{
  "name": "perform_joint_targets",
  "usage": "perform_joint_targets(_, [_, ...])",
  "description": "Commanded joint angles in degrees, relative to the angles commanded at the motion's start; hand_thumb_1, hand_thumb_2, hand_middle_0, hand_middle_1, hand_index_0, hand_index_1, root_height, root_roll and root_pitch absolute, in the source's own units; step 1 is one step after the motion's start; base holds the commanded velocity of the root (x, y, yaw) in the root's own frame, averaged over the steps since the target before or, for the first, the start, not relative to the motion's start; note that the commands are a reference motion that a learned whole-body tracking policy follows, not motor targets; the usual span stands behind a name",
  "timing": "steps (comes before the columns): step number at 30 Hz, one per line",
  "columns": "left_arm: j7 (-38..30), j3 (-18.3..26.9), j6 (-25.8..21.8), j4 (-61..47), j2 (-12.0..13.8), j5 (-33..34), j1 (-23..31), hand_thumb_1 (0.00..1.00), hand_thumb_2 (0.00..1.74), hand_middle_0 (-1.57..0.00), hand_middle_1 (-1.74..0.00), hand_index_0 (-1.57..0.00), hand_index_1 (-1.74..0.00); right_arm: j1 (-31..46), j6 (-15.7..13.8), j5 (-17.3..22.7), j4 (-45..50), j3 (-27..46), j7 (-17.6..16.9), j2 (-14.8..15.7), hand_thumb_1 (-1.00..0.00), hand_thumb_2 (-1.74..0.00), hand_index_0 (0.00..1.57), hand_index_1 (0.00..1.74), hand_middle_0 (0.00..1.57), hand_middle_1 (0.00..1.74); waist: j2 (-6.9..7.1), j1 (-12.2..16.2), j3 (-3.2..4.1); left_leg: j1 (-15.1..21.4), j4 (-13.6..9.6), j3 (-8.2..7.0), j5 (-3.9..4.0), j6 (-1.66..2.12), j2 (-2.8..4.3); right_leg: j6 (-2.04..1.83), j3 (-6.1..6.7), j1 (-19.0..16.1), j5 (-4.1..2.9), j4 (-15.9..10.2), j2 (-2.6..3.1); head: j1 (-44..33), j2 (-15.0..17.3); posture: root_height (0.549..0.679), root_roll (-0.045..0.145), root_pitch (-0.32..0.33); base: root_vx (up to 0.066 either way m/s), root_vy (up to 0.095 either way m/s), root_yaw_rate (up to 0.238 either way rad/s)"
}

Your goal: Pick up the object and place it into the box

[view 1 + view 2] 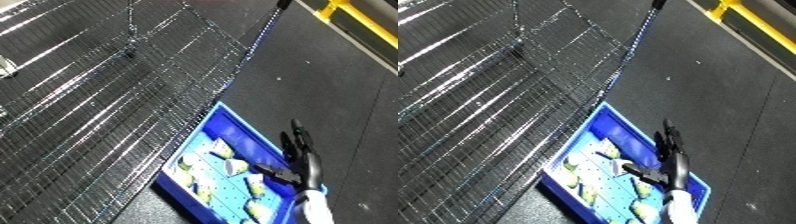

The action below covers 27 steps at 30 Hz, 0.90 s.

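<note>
A blue bin lies at the lower middle, tilted in the view. Inside it lie several small pale yellow and white objects, spread over its floor. My right hand hangs over the bin's right rim, with its fingers straight and pointing away from me. Its thumb sticks out over the bin's inside, close to one pale object. I see nothing held in the hand. The white right forearm comes in from the lower edge. My left hand shows in no view.
A large wire mesh rack covers the left and upper left, its edge running right beside the bin. Dark flat surface stretches to the right of the bin. A yellow bar crosses the top right corner.
</note>
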State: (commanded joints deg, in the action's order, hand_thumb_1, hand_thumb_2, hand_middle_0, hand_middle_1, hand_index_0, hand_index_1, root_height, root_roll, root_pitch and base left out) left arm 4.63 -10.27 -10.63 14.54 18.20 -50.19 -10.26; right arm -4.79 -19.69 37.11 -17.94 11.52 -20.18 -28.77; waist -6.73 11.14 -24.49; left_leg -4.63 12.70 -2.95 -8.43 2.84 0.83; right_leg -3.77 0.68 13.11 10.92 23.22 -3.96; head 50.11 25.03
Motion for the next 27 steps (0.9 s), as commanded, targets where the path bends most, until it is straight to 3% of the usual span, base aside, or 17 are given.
perform_joint_targets(7, [0.5, -0.2, 1.1, -1.0, 0.0, 0.8, 0.6, 1.0, 1.74, -1.57, -1.74, -1.57, -1.74, 0.0, -0.6, -2.8, 4.7, -1.8, 1.9, 0.5, 0.0, 0.0, 0.0, 0.0, 0.0, 0.0, 0.78, -1.1, -0.12, -0.5, 0.8, 1.07, 0.15, 0.0, -0.03, 0.5, -0.58, -0.3, 0.44, 0.8, 0.22, -4.7, 0.2, 0.673, 0.065, 0.033, 0.011, -0.035, 0.123])
perform_joint_targets(14, [0.3, -0.7, 2.3, -1.7, 0.0, 1.8, 0.2, 1.0, 1.74, -1.57, -1.74, -1.57, -1.74, -2.4, 0.5, -5.7, 10.0, -5.5, 3.3, 1.8, 0.0, 0.0, 0.0, 0.0, 0.0, 0.0, 2.0, -3.1, -0.12, -1.1, 1.8, 2.38, -0.01, -0.15, -0.21, 0.79, -1.25, -0.7, 0.69, 1.2, 0.08, -9.6, 1.3, 0.673, 0.065, 0.023, 0.02, -0.055, 0.126])
perform_joint_targets(20, [0.7, -0.1, 3.4, -1.9, 0.4, 2.8, 0.0, 1.0, 1.74, -1.57, -1.74, -1.57, -1.74, -4.9, 1.9, -6.7, 11.9, -8.0, 4.8, 2.8, 0.0, 0.0, 0.0, 0.0, 0.0, 0.0, 3.46, -5.5, -0.17, -1.8, 3.5, 3.55, -0.42, -0.21, -0.23, 1.19, -2.28, -1.6, 0.84, 1.6, 0.01, -14.9, 2.5, 0.673, 0.063, 0.008, 0.042, -0.084, 0.117])
perform_joint_targets(27, [0.9, 1.3, 5.2, -2.4, 1.4, 3.7, -0.2, 1.0, 1.74, -1.57, -1.74, -1.57, -1.74, -6.2, 3.2, -8.2, 13.5, -10.8, 7.6, 4.7, 0.0, 0.0, 0.0, 0.0, 0.0, 0.0, 5.14, -7.8, -0.28, -2.5, 5.4, 5.05, -0.73, -0.42, -0.23, 1.61, -3.48, -2.6, 1.62, 3.0, 0.28, -20.4, 4.7, 0.671, 0.055, -0.011, 0.051, -0.08, 0.142])
